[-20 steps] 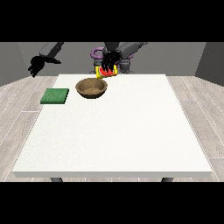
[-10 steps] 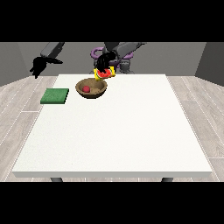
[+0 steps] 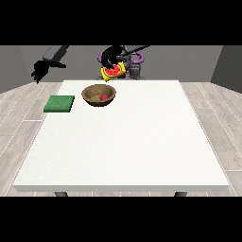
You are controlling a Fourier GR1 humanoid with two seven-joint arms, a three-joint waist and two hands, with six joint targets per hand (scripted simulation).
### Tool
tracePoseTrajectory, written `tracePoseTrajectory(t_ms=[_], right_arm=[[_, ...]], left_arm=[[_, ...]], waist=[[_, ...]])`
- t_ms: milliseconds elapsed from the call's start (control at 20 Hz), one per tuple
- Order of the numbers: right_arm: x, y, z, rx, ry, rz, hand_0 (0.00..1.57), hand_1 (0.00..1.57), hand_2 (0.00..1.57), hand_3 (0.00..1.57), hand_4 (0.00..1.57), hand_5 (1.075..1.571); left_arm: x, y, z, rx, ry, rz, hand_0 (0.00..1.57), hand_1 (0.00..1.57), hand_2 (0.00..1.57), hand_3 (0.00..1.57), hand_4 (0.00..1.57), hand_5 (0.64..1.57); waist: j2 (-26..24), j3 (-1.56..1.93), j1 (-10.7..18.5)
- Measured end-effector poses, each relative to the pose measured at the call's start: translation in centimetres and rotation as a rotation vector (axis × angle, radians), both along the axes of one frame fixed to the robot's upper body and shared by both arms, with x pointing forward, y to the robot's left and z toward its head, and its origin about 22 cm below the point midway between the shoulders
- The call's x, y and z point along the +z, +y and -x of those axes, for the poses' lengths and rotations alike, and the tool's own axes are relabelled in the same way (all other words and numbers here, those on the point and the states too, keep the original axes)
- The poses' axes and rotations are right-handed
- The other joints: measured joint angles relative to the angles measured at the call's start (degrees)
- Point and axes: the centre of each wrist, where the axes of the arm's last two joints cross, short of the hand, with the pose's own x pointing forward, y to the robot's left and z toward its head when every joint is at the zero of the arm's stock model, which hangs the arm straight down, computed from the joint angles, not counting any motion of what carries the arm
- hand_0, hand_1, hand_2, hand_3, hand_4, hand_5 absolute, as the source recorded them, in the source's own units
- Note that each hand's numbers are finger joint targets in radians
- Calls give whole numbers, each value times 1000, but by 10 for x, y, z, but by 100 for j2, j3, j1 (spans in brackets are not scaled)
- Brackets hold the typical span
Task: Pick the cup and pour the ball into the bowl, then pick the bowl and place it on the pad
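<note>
The red ball [image 3: 103, 97] lies in the wooden bowl [image 3: 99, 95] near the table's [image 3: 123, 142] far edge. Above it, the hand at the view's right [image 3: 109, 57] grips the tilted yellow cup [image 3: 113, 72]. The bowl looks stiff and light; its rim suits a pinch. The green pad [image 3: 59, 103] sits just left, open table between. The hand at the view's left [image 3: 40, 70] hangs apart; fingers unclear.

A plain test room: a large white table [image 3: 123, 142] on grey plank flooring [image 3: 21, 106], bare grey walls [image 3: 14, 66].
</note>
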Motion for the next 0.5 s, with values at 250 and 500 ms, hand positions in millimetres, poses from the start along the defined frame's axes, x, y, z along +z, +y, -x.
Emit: tracePoseTrajectory(t_ms=[250, 500], right_arm=[[-4, 2, 0, 6, 18, -29, 0, 0, 0, 0, 462, 1557], [-21, 8, 9, -5, 73, -59, 0, 0, 0, 0, 462, 1557]], left_arm=[[4, -3, 7, -11, -23, 5, 1349, 1349, 1571, 1571, 1194, 1456], [18, 27, -5, 27, 62, 338, 415, 415, 1571, 1571, 998, 1565]], waist=[[128, -3, 83], [58, -17, 378]])
